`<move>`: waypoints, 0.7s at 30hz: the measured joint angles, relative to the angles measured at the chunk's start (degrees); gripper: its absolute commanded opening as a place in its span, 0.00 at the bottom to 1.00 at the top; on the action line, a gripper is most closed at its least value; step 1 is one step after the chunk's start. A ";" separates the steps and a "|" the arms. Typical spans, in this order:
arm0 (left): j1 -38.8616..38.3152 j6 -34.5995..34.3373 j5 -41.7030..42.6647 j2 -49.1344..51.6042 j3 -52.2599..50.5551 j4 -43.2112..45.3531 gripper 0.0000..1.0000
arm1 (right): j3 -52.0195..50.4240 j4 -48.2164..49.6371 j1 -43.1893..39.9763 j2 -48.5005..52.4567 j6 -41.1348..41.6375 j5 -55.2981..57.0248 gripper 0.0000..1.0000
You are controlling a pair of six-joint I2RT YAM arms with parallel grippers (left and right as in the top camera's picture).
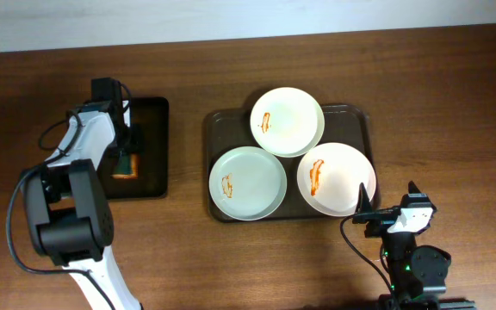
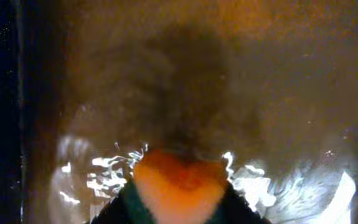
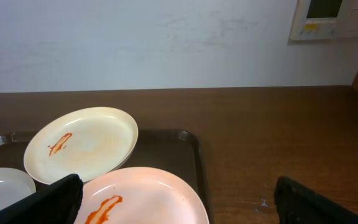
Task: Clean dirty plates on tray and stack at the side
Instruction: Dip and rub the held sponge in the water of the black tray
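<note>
Three stained plates [image 1: 287, 120] on tray [image 1: 217, 129]; right fingers [image 3: 58, 198] spread; left fingers [image 1: 130, 139] over sponge [image 2: 179, 186], grasp unclear.

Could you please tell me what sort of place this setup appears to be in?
Probably an indoor lab or test room staged as a dish-cleaning station: a wooden table against a plain white wall with a control panel, and a tray of three smeared plates.

A brown wooden table [image 1: 231, 267] meets a white wall [image 3: 135, 43] bearing a pale control panel [image 3: 334, 18].
</note>
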 measured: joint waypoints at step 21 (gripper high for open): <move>-0.09 0.81 -0.74 -0.26 -0.33 -7.78 1.00 | 0.00 0.00 0.00 0.00 0.04 0.00 0.98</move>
